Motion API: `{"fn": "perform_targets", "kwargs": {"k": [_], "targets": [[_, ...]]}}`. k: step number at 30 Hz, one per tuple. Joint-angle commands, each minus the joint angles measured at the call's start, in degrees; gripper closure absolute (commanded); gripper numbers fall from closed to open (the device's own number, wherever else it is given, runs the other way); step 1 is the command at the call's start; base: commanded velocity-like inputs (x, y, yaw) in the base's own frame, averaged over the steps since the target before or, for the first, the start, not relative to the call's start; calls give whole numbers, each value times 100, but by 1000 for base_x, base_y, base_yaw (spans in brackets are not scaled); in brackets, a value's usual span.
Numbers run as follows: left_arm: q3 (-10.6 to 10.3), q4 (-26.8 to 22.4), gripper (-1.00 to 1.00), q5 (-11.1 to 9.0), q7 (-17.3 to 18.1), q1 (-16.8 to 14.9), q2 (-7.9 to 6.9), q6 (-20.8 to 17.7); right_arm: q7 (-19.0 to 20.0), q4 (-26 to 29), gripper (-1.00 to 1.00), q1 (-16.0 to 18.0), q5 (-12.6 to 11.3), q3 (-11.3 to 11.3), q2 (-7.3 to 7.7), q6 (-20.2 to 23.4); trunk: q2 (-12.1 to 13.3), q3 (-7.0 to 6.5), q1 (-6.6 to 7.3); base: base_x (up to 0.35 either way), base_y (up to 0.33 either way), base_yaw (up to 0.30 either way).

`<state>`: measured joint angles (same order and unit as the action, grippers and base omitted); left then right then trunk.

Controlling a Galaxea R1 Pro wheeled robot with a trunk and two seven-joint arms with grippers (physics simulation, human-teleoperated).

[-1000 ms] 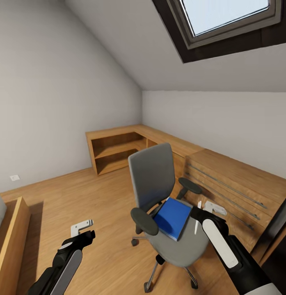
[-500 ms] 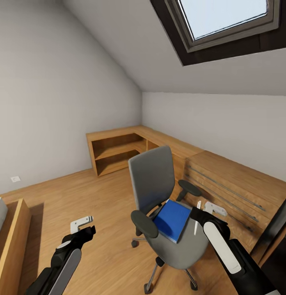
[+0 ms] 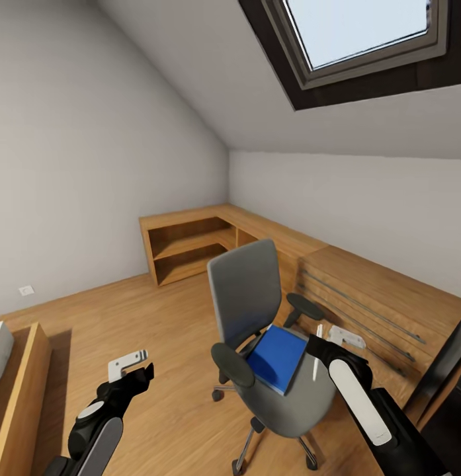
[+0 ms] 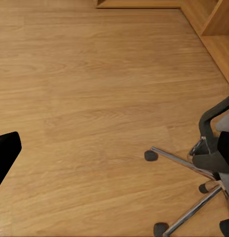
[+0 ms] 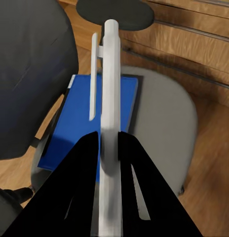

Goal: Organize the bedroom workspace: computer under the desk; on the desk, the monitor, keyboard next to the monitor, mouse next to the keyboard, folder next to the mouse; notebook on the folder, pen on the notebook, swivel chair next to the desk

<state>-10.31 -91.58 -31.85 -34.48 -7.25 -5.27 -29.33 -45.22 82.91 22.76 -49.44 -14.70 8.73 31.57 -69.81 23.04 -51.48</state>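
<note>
Attic bedroom: sloped ceiling, skylight point(image 3: 362, 33), bed frame point(image 3: 18, 390), wood floor point(image 3: 157, 344).

wood floor point(image 3: 157, 330) has the chair point(image 3: 270, 344) standing on it on casters, blue folder point(image 3: 278, 357) lying flat on its seat

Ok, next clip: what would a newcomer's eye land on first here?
The bright blue folder lying on the grey chair seat in mid-room. Right beside it, the right gripper hangs over the seat, a white pen clamped between its fingers. Overhead, a dark-framed skylight is set in the sloped ceiling.
</note>
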Motion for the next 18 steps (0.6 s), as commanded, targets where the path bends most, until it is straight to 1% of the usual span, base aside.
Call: {"fn": "perform_targets", "kwargs": {"k": [1,5,7,10,15,18], "targets": [[-16,-6,-100,-53,-59,-5,-5,-8,-50,14,100,-4,-39,-11,6,12,37,-12,22,0,0,0],[-22,5,-100,-56,-59,-4,-1,-15,-50,29,100,-29,-39,-8,6,16,198,-84,110,0,0,-7],[-25,11,-100,-55,-59,-4,4,-18,-52,31,100,-32,-39,-7,7,16,278,-119,154,0,0,-147],[-48,24,-100,-51,-59,-4,13,-19,-50,32,100,-34,-39,-7,12,16,398,-173,220,0,0,-213],[-252,33,-100,-49,-59,-4,15,-20,-48,32,100,-34,-39,-6,14,16,599,-263,330,0,0,-253],[-310,42,-100,-49,-59,-4,17,-20,-48,32,100,-35,-39,-6,14,16,719,-317,396,0,0,-264]]}}
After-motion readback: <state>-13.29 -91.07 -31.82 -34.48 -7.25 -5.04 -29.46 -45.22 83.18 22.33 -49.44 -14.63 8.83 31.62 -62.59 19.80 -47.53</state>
